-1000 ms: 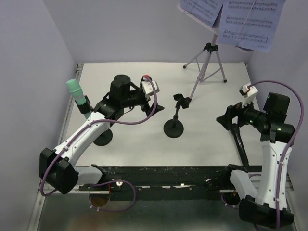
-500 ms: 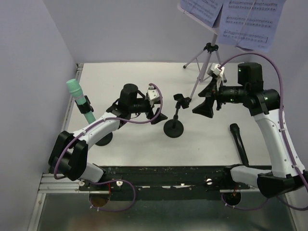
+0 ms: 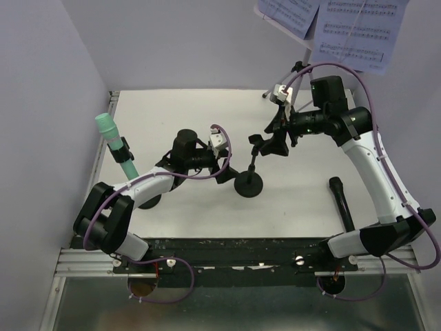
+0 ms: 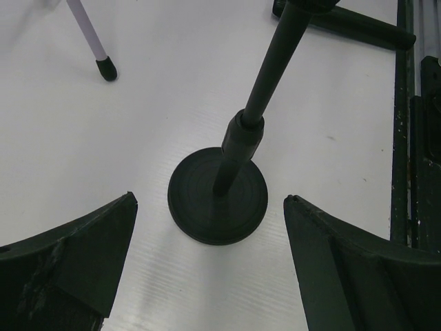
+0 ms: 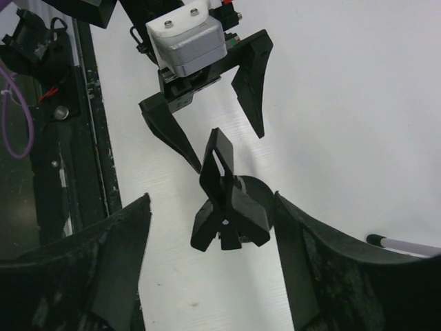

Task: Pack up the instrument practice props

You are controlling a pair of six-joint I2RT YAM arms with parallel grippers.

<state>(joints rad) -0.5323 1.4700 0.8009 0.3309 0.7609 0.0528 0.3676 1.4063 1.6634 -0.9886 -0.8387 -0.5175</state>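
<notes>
A short black round-based pole (image 3: 249, 181) stands mid-table with a clip (image 3: 257, 143) on top. My left gripper (image 3: 224, 169) is low beside its base (image 4: 218, 205), open, with both fingers apart from it. My right gripper (image 3: 275, 143) is open around the clip (image 5: 231, 200), and gaps show on both sides. The mint-green microphone (image 3: 110, 134) stands in the second pole's holder at the far left. The black microphone (image 3: 342, 200) lies on the table at the right. The silver tripod (image 3: 296, 89) holds sheet-music pages (image 3: 355, 27) at the back right.
The second pole's round base (image 3: 147, 200) sits under my left arm. A tripod leg (image 4: 93, 41) reaches down near the middle pole. The black rail (image 3: 234, 248) runs along the table's near edge. Walls close in the left, back and right sides.
My right arm swung from the table's right side up and left to the pole's clip, and its jaws narrowed a little. My left gripper moved right and down toward the pole's base.
</notes>
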